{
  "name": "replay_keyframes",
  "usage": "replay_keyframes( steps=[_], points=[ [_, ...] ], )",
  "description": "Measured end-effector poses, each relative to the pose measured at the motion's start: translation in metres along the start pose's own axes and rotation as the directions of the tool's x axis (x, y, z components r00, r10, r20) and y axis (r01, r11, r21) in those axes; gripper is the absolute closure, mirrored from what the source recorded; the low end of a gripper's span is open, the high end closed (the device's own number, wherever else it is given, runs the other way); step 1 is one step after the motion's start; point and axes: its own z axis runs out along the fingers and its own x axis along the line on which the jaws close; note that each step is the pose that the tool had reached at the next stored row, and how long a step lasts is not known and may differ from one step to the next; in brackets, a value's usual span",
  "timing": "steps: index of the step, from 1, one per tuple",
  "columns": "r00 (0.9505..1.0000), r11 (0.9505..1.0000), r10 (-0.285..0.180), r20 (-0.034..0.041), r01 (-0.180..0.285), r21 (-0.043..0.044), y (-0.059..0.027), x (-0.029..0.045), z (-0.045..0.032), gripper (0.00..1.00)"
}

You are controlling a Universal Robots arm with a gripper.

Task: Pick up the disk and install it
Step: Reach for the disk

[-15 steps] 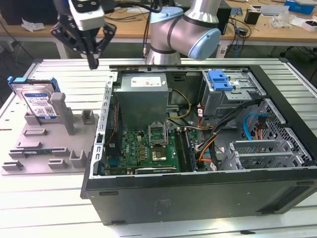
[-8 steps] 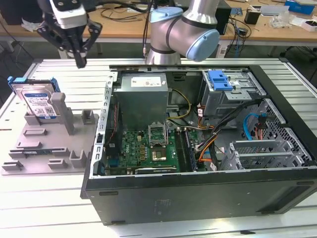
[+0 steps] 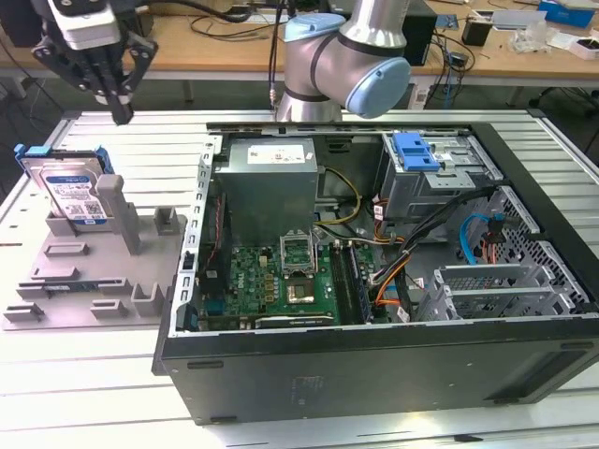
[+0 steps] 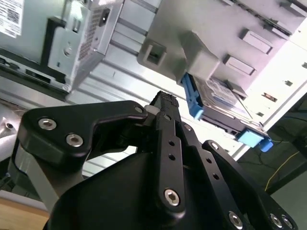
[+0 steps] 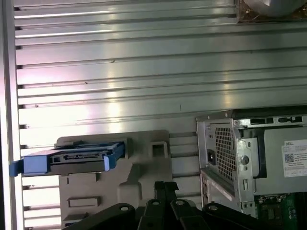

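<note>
Now hovering near and above the disk (image 3: 73, 192), propped upright in a grey holder (image 3: 84, 271) on the bench (image 3: 94, 393), with fingers (image 3: 120, 108) closed on nothing. Approach step, apparently; calls for opening before any grasp.

The silver, blue-framed disk (image 3: 70, 187) stands tilted on edge in the grey fixture (image 3: 75, 281), label showing.

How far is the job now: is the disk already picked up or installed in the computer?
Nothing looks done yet. The disk leans in the grey holder on the exterior view's left, outside the open computer case. In hand: the gripper hangs above the disk, shut and empty, not touching it. Left: both the pick-up and the install.
</note>
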Motion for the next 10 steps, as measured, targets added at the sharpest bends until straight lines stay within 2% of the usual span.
replay_keyframes(
  steps=[8, 10],
  points=[
    [1.0000, 1.0000, 0.000, -0.0001, 0.000, 0.0001, 0.0046, 0.0327, -0.0006, 0.89],
    [1.0000, 1.0000, 0.000, 0.0000, 0.000, 0.0000, 0.0060, 0.0429, -0.0007, 0.89]
  ],
)
